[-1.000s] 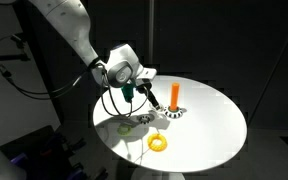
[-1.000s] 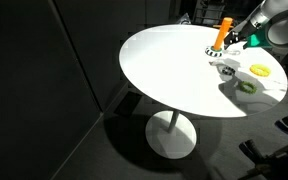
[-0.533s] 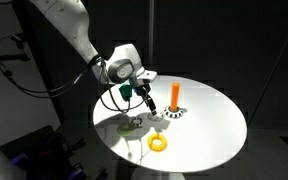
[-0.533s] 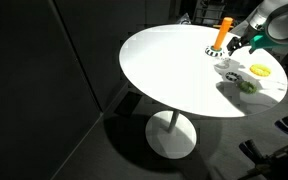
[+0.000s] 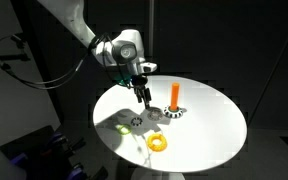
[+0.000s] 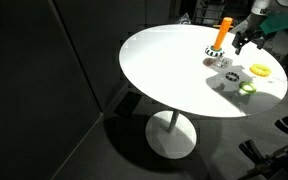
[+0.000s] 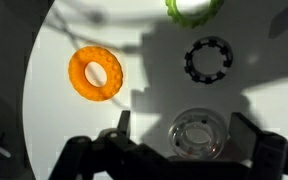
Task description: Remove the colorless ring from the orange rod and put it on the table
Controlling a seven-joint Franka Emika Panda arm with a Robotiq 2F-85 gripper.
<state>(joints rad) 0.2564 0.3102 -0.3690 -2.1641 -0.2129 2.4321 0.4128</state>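
Since the colorless ring [image 7: 184,130] lies flat on the counter [image 5: 214,125] near the orange rod [image 5: 175,95], we judge it placed; the gripper [image 5: 143,98] hangs above, jaws apart and empty.

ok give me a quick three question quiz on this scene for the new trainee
1. True or false: the yellow ring is threaded on the orange rod.
2. In the wrist view, which ring shows framed between the fingers of the gripper?
A) the pale green ring
B) the colorless ring
C) the black beaded ring
3. Are the gripper's jaws open or shut?

Key: 1 false; 2 B; 3 open
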